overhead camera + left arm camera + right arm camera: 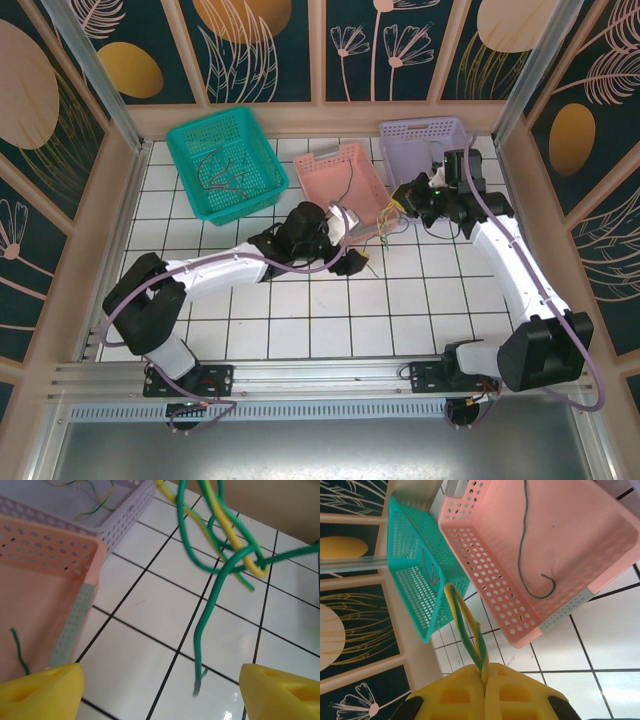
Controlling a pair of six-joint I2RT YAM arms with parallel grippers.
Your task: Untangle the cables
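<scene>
Thin green and yellow floppy cables (237,547) hang in a knotted bunch over the white tiled table (150,615), just right of the pink perforated plastic basket (325,190) at the far middle. The right gripper (485,675) is clamped tight on their upper strands, its arm bent in from the right. The left gripper (160,695) gapes wide and empty below, its arm stretched low from the near left, with a green tail dangling between its fingers. The untangling looks to be midway. Next, I'd judge, the left gripper should pinch that loose end and draw it out of the knot.
</scene>
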